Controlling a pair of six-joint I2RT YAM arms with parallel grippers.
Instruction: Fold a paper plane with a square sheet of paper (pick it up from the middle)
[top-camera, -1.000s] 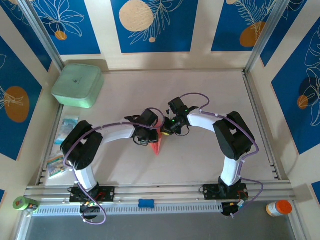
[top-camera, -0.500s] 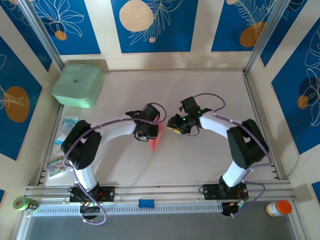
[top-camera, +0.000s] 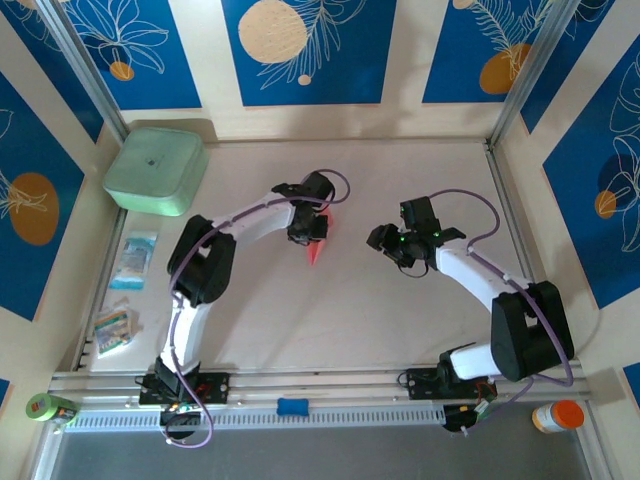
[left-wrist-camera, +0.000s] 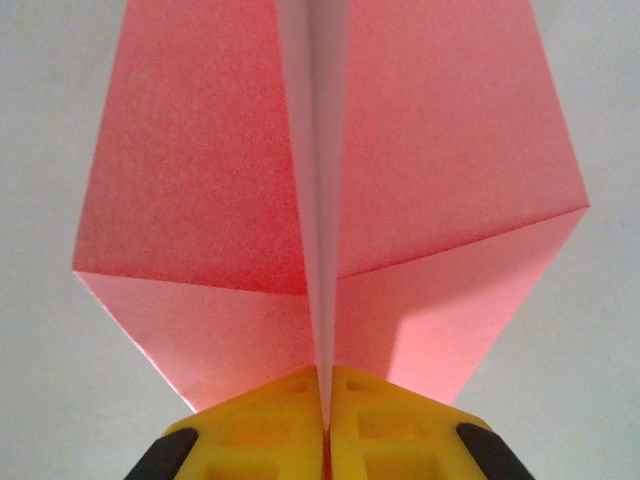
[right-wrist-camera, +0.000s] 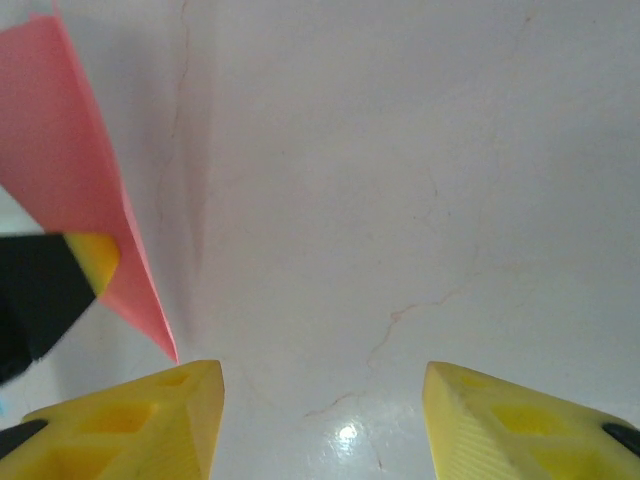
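The square sheet of paper is folded into a narrow pink-red paper plane (top-camera: 318, 245) with a pointed tip toward the near side. My left gripper (top-camera: 314, 228) is shut on its centre ridge. In the left wrist view the yellow jaws pinch the pale ridge, and the paper plane (left-wrist-camera: 200, 210) spreads its wings to both sides of my left gripper (left-wrist-camera: 326, 388). My right gripper (top-camera: 386, 240) stands open to the right of the plane, apart from it. In the right wrist view my right gripper (right-wrist-camera: 322, 410) has bare table between its fingers, and the paper plane (right-wrist-camera: 70, 180) shows at the left edge.
A mint-green box (top-camera: 155, 170) sits at the far left. Small clear packets (top-camera: 133, 260) lie by the left wall. On the front rail are a green roll (top-camera: 50, 407), a blue piece (top-camera: 292, 406) and an orange-lidded jar (top-camera: 557, 415). Metal rails border the table.
My right gripper opened, let go of the plane and drew away to the right. My left arm stretched out and carried the plane toward the far side.
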